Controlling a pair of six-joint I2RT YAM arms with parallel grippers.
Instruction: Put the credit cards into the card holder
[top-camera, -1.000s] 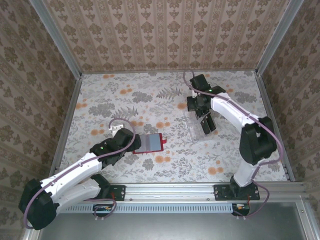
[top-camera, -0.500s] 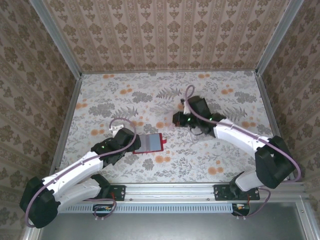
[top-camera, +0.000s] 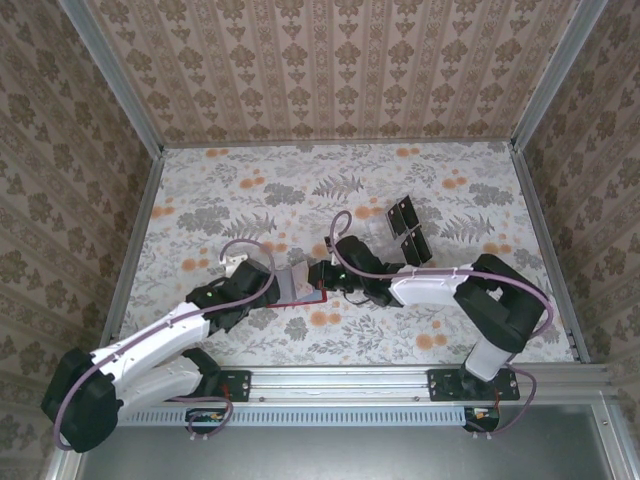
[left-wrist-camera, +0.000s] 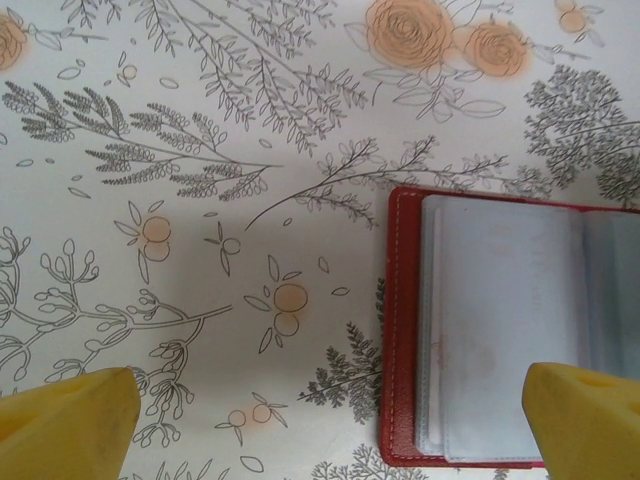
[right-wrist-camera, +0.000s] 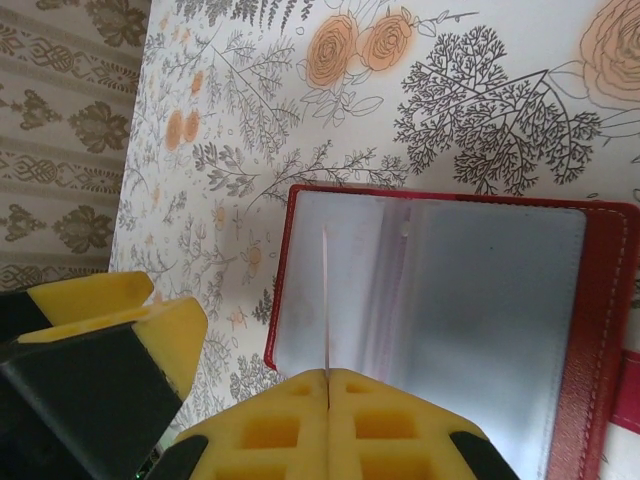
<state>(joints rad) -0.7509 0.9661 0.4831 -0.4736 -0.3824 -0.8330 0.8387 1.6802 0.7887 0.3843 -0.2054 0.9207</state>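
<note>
The red card holder (top-camera: 306, 296) lies open on the floral table, its greyish inside (right-wrist-camera: 480, 290) facing up. My right gripper (right-wrist-camera: 328, 378) is shut on a thin credit card (right-wrist-camera: 327, 300), seen edge-on, held upright over the holder. In the top view my right gripper (top-camera: 322, 275) reaches across to the holder. My left gripper (left-wrist-camera: 325, 435) is open at the holder's left end (left-wrist-camera: 405, 330), with one yellow fingertip (left-wrist-camera: 590, 420) over the holder and the other on bare table. Two more black cards (top-camera: 401, 211) (top-camera: 414, 246) rest at the clear tray.
The clear plastic tray (top-camera: 383, 238) sits right of centre on the table. My two grippers are close together over the holder; the left one's yellow finger (right-wrist-camera: 120, 330) shows beside the right one. Metal rails and patterned walls (top-camera: 320, 70) enclose the table.
My right arm has swung from the clear tray leftward to the card holder, carrying a card. The left arm has stayed by the holder's left end.
</note>
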